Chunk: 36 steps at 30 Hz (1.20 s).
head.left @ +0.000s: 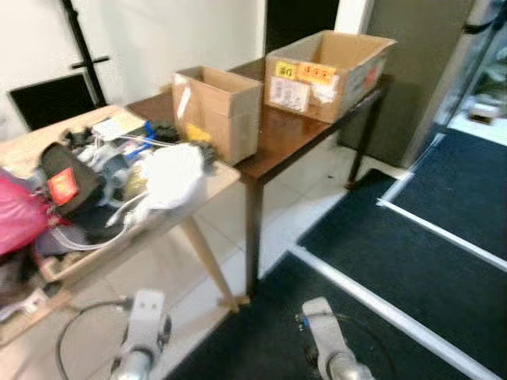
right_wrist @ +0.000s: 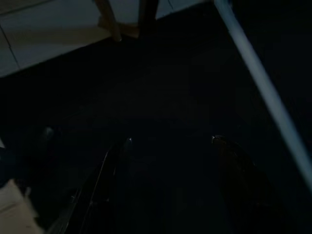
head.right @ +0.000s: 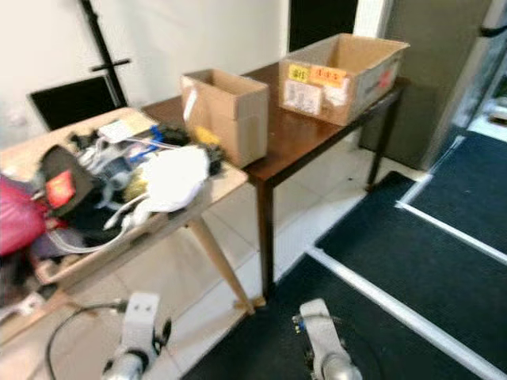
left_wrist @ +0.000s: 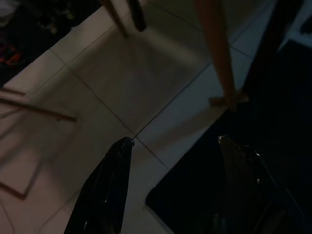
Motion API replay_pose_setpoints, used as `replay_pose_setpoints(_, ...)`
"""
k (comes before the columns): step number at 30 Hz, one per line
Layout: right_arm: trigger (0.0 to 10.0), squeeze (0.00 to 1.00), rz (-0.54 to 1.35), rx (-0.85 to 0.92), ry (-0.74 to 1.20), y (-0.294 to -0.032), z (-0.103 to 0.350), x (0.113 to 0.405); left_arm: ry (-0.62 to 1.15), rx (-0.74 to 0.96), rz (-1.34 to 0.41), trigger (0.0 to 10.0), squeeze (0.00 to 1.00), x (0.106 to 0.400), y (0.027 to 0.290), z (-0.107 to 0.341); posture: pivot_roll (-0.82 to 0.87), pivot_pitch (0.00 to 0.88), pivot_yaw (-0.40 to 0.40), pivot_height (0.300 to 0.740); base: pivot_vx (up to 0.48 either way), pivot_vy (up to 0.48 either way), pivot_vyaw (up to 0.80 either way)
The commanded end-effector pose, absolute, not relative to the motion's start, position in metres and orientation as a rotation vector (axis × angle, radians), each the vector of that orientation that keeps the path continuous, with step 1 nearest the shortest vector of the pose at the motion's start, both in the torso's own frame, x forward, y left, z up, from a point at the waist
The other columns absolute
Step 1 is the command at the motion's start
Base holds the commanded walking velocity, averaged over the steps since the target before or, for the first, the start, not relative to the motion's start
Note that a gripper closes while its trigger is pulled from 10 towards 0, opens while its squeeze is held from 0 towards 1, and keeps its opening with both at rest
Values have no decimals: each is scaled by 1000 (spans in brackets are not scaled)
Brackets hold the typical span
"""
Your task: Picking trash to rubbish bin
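Hanging low, our left gripper (left_wrist: 173, 141) and right gripper (right_wrist: 170, 140) are both spread and hold nothing, above floor (left_wrist: 122, 83) and mat (right_wrist: 161, 87).

Both silver arms hang low in front of the body and point down. The left gripper (left_wrist: 173, 146) has its two black fingers spread apart. The right gripper (right_wrist: 170, 141) also has its fingers parted, and it holds nothing.
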State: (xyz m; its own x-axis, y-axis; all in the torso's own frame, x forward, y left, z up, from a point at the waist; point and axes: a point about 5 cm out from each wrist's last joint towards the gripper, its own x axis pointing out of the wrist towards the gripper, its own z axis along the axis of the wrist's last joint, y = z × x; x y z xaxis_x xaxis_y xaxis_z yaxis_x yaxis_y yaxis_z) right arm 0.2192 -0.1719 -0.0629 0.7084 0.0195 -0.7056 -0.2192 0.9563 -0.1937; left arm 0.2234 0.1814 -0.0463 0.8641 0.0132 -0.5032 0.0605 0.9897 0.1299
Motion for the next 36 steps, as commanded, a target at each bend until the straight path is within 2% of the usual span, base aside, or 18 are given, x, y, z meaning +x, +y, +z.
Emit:
replay_pose_setpoints(1, 10000, 0, 141, -268, 788, -169, -65, 216, 524, 143, -21, 10000, 0, 224, 183, -46, 10, 19, -17, 740, 0, 0, 800)
replay_pose_setpoints(36, 10000, 0, 143, -260, 784, -167, -64, 219, 518, 136, 5, 10000, 0, 227, 186, -44, 19, 38, -20, 740, 0, 0, 800)
